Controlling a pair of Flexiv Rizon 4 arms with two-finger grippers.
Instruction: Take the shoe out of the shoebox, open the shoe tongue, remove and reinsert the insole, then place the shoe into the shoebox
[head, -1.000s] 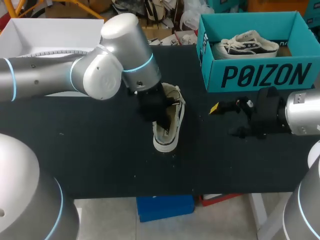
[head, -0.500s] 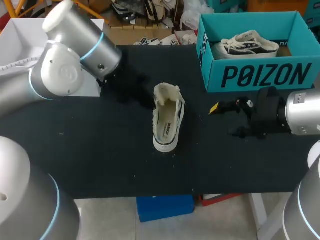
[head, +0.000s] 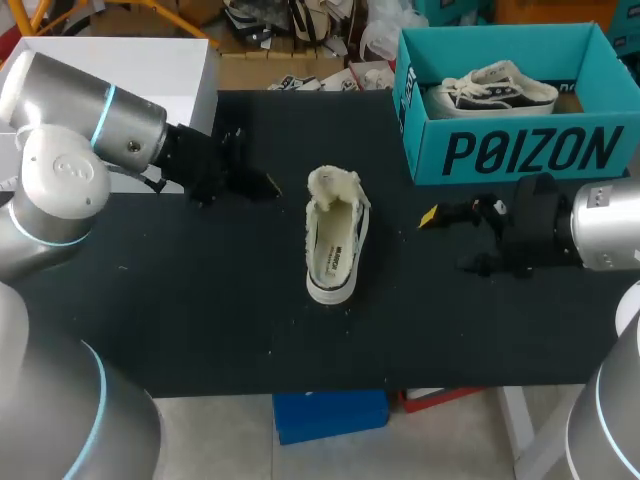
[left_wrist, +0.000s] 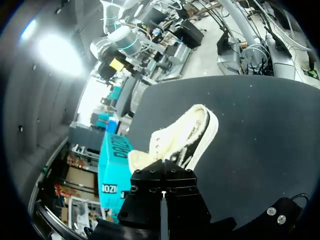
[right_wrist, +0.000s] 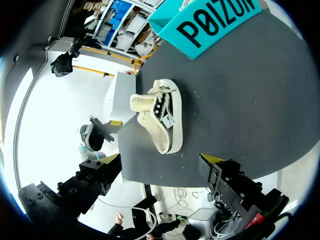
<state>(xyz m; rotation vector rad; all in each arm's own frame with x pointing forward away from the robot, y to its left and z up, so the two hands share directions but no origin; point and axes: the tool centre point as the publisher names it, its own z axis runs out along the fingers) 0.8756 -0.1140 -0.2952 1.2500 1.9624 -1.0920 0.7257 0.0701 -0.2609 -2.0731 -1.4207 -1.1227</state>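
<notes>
A cream low sneaker (head: 335, 245) lies alone on the black table (head: 200, 300), its tongue folded up at the far end and its insole showing. My left gripper (head: 262, 184) sits a short way left of the shoe, shut and empty; in its wrist view the gripper (left_wrist: 163, 197) has the sneaker (left_wrist: 186, 137) just ahead of it. My right gripper (head: 448, 240) stands open to the shoe's right, in front of the teal shoebox (head: 520, 150). From the right wrist, the sneaker (right_wrist: 161, 117) lies ahead of the widely spread gripper (right_wrist: 161, 164), nothing between its fingers.
A second sneaker (head: 490, 88) lies inside the teal shoebox at the back right. A white box (head: 110, 65) stands at the back left, behind my left arm. The table's front edge runs well below the shoe.
My left arm has pulled back from the shoe, away to the left, leaving the sneaker lying open on the table. The right arm and the shoe have not moved.
</notes>
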